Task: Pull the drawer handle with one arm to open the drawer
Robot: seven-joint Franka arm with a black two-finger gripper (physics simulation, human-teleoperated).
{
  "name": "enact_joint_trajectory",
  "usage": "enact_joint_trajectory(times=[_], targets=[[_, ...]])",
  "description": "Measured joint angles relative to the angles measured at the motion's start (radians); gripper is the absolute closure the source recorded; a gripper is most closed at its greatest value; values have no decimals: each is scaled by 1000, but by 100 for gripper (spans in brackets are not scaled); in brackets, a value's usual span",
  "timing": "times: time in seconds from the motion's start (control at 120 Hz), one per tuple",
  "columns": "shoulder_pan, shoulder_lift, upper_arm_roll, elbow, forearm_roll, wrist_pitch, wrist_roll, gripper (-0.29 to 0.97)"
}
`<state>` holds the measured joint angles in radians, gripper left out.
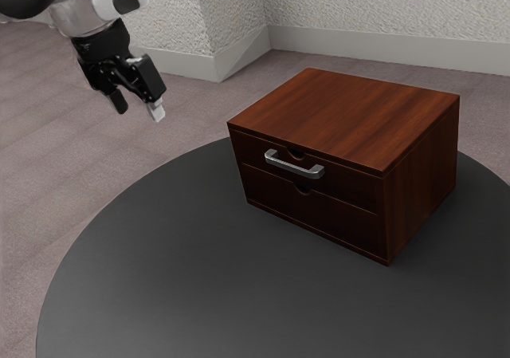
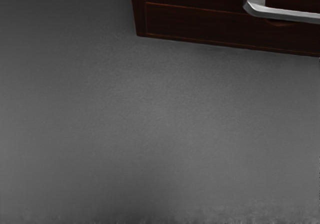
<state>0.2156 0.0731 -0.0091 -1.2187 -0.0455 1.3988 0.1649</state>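
Underneath everything lies one round, dark grey table (image 1: 199, 278), and on its half toward the exterior view's right stands one cabinet (image 1: 351, 111) of dark red-brown wood, apart from the table's edge. Its front carries two drawers, stacked: the upper drawer (image 1: 343, 175) and the lower drawer (image 1: 319, 210), both fronts flush with the cabinet's face. Each front has one small curved notch at its top edge, two notches in all.

One white and black arm (image 1: 88, 7) enters at the exterior view's upper left, hanging above the floor beside the table and well apart from the cabinet. Its black pincer (image 1: 139, 108) stands wide, its two fingers (image 1: 158, 112) spread with clear space between them and nothing held.

One silver bar handle (image 1: 293, 165) sits on the upper drawer, across its notch, at about the front's middle. In the wrist view the handle (image 2: 280, 9) shows ahead of the hand, with bare table (image 2: 150, 134) between.
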Motion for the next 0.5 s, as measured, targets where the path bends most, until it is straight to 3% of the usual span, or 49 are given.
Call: enact_joint_trajectory(times=[0.125, 0.25, 0.358, 0.5], targets=[[-64, 11, -4, -9, 2, 8, 4, 2], [-68, 10, -7, -19, -18, 11, -59, 2], [-56, 12, -47, -44, -45, 29, -302, 2], [-109, 31, -97, -48, -40, 48, -667, 3]])
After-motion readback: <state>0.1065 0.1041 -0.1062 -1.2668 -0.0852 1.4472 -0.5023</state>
